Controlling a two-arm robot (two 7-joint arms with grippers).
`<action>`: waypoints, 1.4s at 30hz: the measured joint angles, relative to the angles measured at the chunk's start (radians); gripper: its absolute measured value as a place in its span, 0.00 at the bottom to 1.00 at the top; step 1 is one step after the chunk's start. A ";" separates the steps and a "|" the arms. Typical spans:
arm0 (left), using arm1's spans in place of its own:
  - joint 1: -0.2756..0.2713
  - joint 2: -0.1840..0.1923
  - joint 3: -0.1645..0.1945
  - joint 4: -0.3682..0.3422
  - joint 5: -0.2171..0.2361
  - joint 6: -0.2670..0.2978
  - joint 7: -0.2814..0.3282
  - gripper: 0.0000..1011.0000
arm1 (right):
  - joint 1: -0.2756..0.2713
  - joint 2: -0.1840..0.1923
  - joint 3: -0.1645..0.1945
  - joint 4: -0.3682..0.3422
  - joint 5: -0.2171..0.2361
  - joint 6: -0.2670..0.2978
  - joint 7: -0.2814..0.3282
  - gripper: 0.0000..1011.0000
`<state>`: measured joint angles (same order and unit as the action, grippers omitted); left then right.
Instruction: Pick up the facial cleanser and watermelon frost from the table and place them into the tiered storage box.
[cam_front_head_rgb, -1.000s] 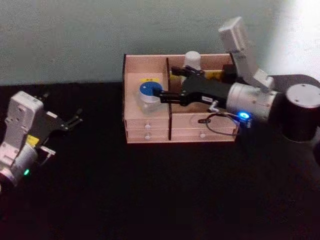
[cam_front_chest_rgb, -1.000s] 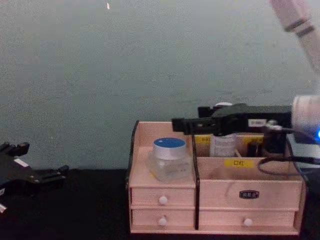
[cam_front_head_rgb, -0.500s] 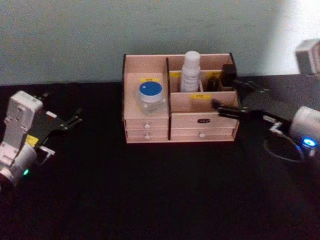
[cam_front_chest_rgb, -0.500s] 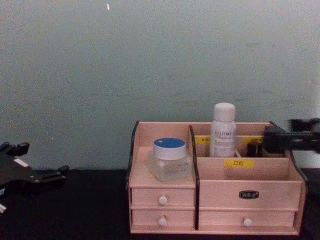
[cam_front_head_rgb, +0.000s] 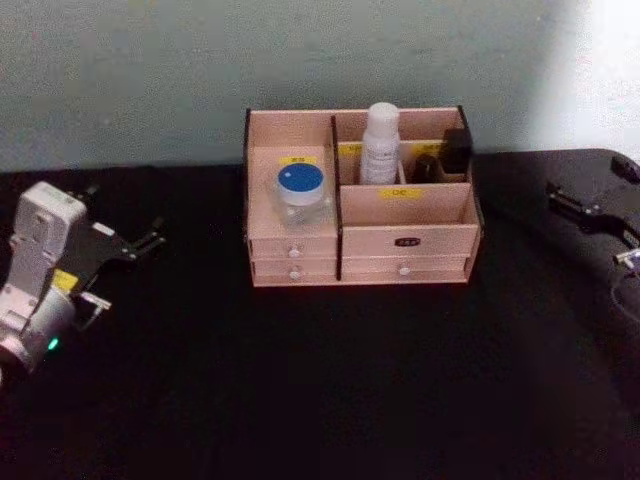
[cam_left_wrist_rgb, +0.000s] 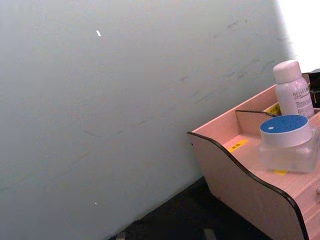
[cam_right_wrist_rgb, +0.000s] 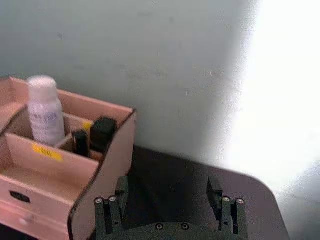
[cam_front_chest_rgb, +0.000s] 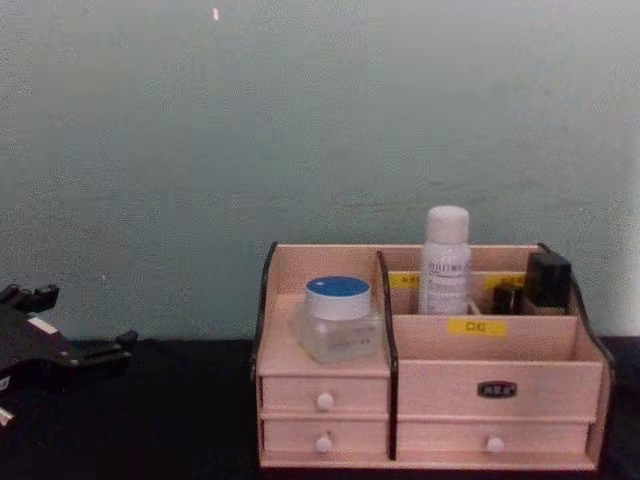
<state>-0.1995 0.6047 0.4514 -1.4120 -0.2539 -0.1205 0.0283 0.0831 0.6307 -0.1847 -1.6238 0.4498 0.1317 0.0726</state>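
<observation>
Both items seem stowed in the tiered storage box (cam_front_head_rgb: 360, 240), so the step in hand looks like backing off and parking. Best done by drawing the right claw (cam_front_head_rgb: 585, 205) straight away from the box side wall, keeping height above the bench (cam_front_head_rgb: 330, 380) until well clear, no sideways sweep toward the small dark items (cam_front_chest_rgb: 535, 282) in the rear right slot.

White bottle (cam_front_head_rgb: 380, 143) upright in the rear middle compartment, well off to the left of the right claw; blue-lidded clear jar (cam_front_head_rgb: 300, 193) on the left tier, farther still.

Right claw well above the bench, fingers (cam_right_wrist_rgb: 107, 212) spread wide, nothing between them. Left claw (cam_front_head_rgb: 135, 245) parked far left of the box, tips apart, empty.
</observation>
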 joint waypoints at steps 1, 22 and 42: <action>0.000 0.000 0.000 0.000 0.000 0.000 0.000 0.99 | 0.004 -0.010 -0.007 0.012 -0.012 0.010 -0.008 0.99; 0.000 0.000 0.000 0.000 0.000 0.000 0.000 0.99 | 0.014 -0.072 -0.048 0.085 -0.079 0.052 -0.006 0.99; 0.000 0.000 0.000 0.000 0.000 0.000 0.000 0.99 | 0.014 -0.069 -0.047 0.081 -0.079 0.050 -0.011 0.99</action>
<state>-0.1995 0.6047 0.4514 -1.4120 -0.2539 -0.1205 0.0283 0.0974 0.5616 -0.2319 -1.5427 0.3712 0.1815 0.0619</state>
